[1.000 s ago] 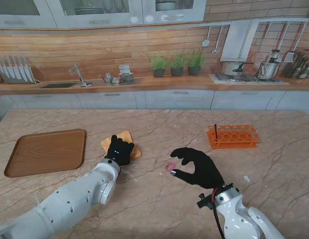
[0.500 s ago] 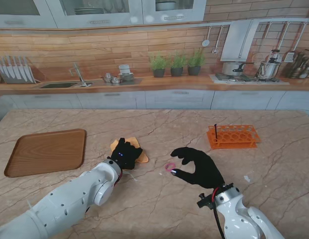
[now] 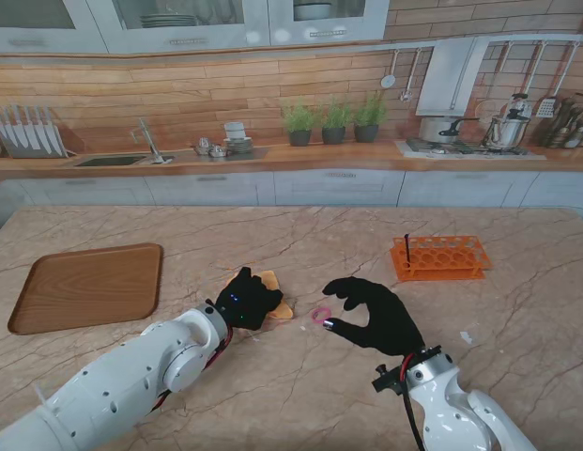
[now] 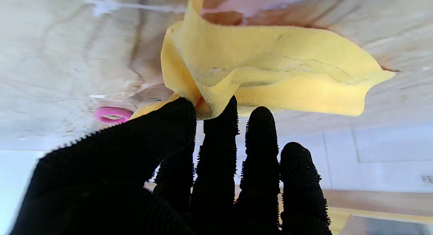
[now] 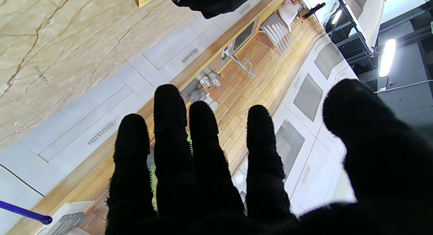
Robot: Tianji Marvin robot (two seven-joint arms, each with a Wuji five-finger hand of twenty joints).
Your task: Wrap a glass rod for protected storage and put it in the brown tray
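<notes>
My left hand (image 3: 244, 299) is part open on a yellow cloth (image 3: 278, 304), pinching its edge between thumb and fingers. In the left wrist view the cloth (image 4: 270, 69) lies folded on the marble above my fingertips (image 4: 216, 113). A small pink ring (image 3: 321, 315) lies on the table between my two hands; it also shows beside the thumb (image 4: 111, 114). My right hand (image 3: 371, 315) hovers just right of the ring with fingers apart and holds nothing. A dark rod (image 3: 406, 249) stands upright in the orange rack (image 3: 441, 258). The brown tray (image 3: 84, 287) lies at the far left.
A small white scrap (image 3: 467, 336) lies on the marble to the right of my right hand. In the right wrist view a blue rod (image 5: 23, 213) shows at the frame's edge. The kitchen counter and cabinets run behind the table's far edge.
My left hand has dragged the yellow cloth to the right, toward the pink ring, and the cloth has bunched up. The right hand has stayed where it was.
</notes>
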